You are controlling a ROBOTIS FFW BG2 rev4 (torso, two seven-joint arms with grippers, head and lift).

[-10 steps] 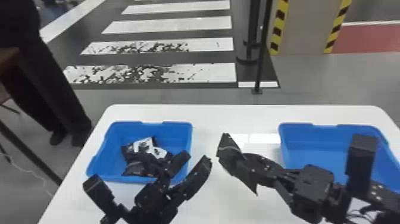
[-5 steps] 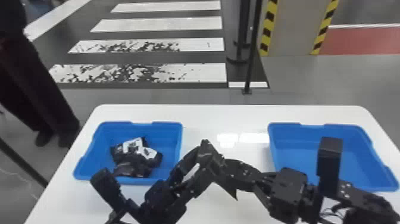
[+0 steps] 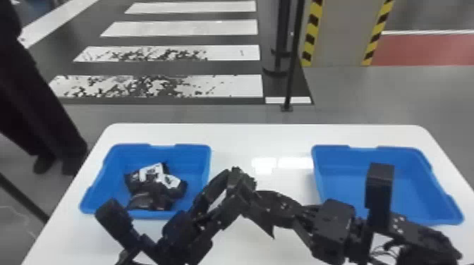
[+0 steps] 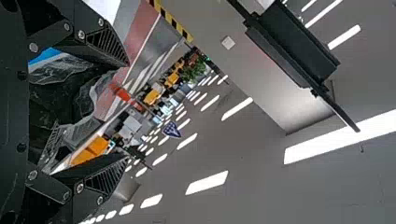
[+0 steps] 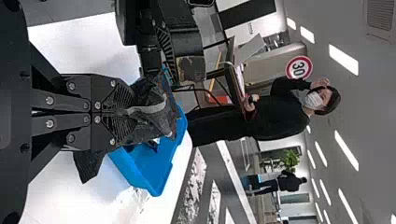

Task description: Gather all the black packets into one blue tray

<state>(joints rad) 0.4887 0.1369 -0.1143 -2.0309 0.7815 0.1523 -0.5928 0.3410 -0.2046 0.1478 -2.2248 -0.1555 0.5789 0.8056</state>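
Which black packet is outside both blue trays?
The packet clamped by the right gripper, also between the open fingers of the left gripper; the other packets lie in the left tray.

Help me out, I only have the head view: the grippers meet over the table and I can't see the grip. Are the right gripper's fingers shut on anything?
Observer: Yes. In the right wrist view, the right gripper has its fingers shut on a black packet.
Operator: And the left one, is it shut too?
Observer: No. In the left wrist view, the left gripper has its fingers well apart, with black packet film between them. I can't tell whether either finger touches it.
Operator: Does the packet poke out on one side of the right fingers, or both?
Observer: Both. In the right wrist view it sticks out past either side of them, and beyond the tips as well.
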